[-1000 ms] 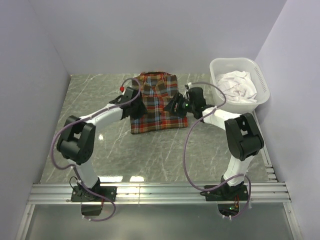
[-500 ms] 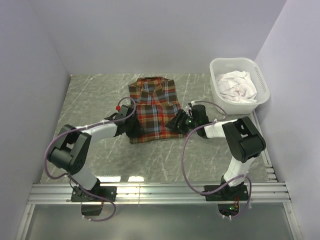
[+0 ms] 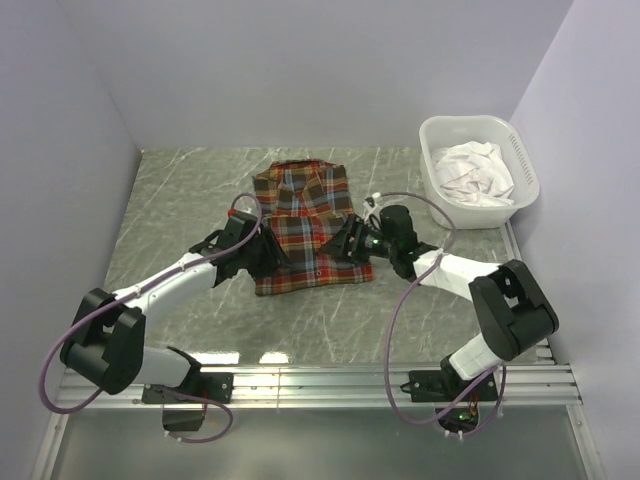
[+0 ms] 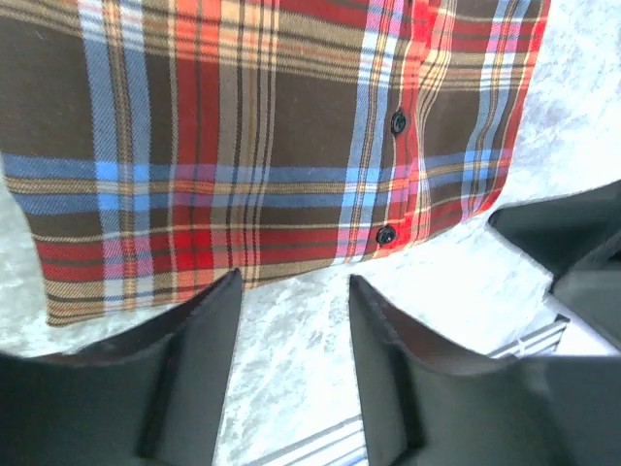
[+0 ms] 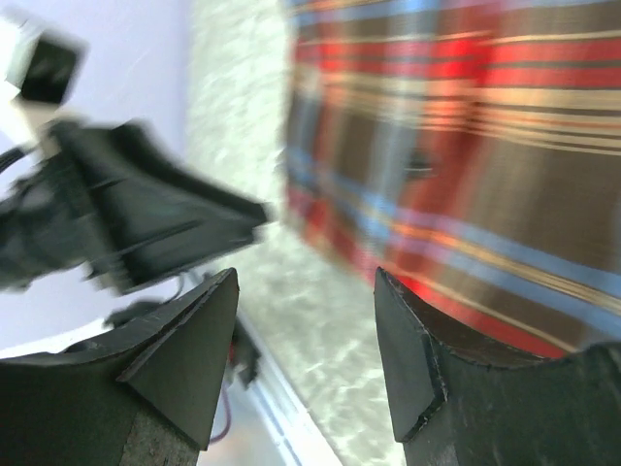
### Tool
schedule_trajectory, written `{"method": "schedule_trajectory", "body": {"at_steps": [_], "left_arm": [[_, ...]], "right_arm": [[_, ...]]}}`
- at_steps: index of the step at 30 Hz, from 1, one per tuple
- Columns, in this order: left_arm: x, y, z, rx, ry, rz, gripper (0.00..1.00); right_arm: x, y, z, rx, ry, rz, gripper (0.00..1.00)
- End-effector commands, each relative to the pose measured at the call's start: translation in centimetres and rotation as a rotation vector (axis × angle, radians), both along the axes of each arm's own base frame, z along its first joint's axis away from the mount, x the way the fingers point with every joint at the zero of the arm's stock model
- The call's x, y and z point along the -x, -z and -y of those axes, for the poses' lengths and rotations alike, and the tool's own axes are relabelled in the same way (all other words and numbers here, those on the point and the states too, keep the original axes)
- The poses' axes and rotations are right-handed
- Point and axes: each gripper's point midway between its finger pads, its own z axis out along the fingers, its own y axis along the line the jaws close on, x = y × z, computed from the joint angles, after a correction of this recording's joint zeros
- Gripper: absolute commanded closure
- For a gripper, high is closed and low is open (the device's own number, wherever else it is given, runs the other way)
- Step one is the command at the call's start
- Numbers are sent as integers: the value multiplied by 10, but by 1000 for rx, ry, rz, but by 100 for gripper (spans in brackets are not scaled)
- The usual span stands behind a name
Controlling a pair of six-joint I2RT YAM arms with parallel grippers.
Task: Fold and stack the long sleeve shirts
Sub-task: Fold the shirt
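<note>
1. While the folded shirt (image 3: 310,232) lies flat in the middle of the table (image 3: 180,200), you have a gripper at each of its side edges
2. Your left gripper (image 4: 291,291) is spread wide and empty, just off the hem
3. Your right gripper (image 5: 306,282) gapes too, holding nothing
4. A basket (image 3: 482,213) of white laundry (image 3: 478,168) sits far right

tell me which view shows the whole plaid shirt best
The top external view: the folded plaid shirt is seen whole there, collar to hem. The left wrist view shows only its lower part, close up; the right wrist view shows a blurred patch.
</note>
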Motion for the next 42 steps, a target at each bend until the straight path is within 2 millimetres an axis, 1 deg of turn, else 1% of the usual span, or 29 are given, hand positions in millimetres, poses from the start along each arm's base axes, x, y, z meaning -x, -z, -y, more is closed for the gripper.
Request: {"method": "schedule_trajectory", "body": {"at_steps": [1,2,3,5,6,7,8,9,10,12,13,16,19,20,22,23,24,25,28,29,30,31,32,33,35,36,37,39,42], "left_arm": [[-2,-3,9,33,15,-1,49],[-2,6,6,14,0,-15,52],[0,16,2,-3,-9,-32,54],[3,32,-3,-36,-25,-62,58],[6,40,-7,-50,-33,-80,59],[8,46,-10,-58,-40,-94,59],[15,57,-13,-68,-43,-124,60],[16,60,-15,-67,-52,-136,60],[19,64,-17,-68,-58,-150,60],[24,71,-23,-73,-72,-173,61],[26,73,-26,-78,-79,-181,61],[28,72,-33,-76,-97,-184,62],[23,55,-29,-59,-81,-144,60],[20,44,-27,-44,-75,-119,58],[17,32,-23,-19,-61,-93,57],[14,20,-20,-2,-55,-64,57],[13,16,-19,4,-54,-55,57],[11,11,-19,11,-54,-41,57],[10,15,-20,-1,-60,-46,58],[12,25,-22,-19,-64,-70,59],[10,28,-22,-21,-67,-71,59],[12,37,-22,-28,-68,-91,60],[18,47,-24,-30,-68,-121,61],[19,52,-24,-23,-68,-133,62],[25,66,-25,-23,-74,-170,62],[27,69,-26,-24,-80,-180,62],[30,74,-28,-28,-87,-199,63],[31,74,-32,-27,-102,-205,64],[23,56,-33,-24,-112,-157,64]], "right_arm": [[9,-27,-39,-99,-108,44,35],[11,-23,-44,-103,-120,35,36],[12,-12,-52,-104,-138,28,36],[13,-1,-58,-112,-156,-3,37],[14,17,-59,-98,-158,-39,37],[14,29,-58,-81,-149,-65,38],[16,40,-56,-65,-141,-94,38],[18,56,-53,-45,-136,-136,38],[21,66,-47,-39,-128,-164,38],[28,79,-39,-23,-112,-205,38],[27,81,-35,-15,-103,-211,38],[29,75,-31,15,-118,-193,38],[27,54,-24,14,-124,-138,38],[21,41,-19,2,-111,-101,38],[21,31,-10,-12,-105,-86,38],[19,22,-6,-20,-96,-60,38],[14,20,3,-21,-73,-60,38],[15,19,8,-19,-69,-48,38],[11,33,28,2,-17,-72,39],[9,37,32,-7,-1,-78,40],[11,50,43,-2,33,-109,41],[10,56,49,-2,58,-126,42],[11,68,55,2,77,-158,44],[15,76,60,-1,93,-178,44],[14,87,70,-12,132,-218,44],[16,92,73,-5,144,-233,44],[15,94,76,3,154,-240,44],[14,91,76,3,152,-235,44],[4,69,76,20,145,-171,44]]}}
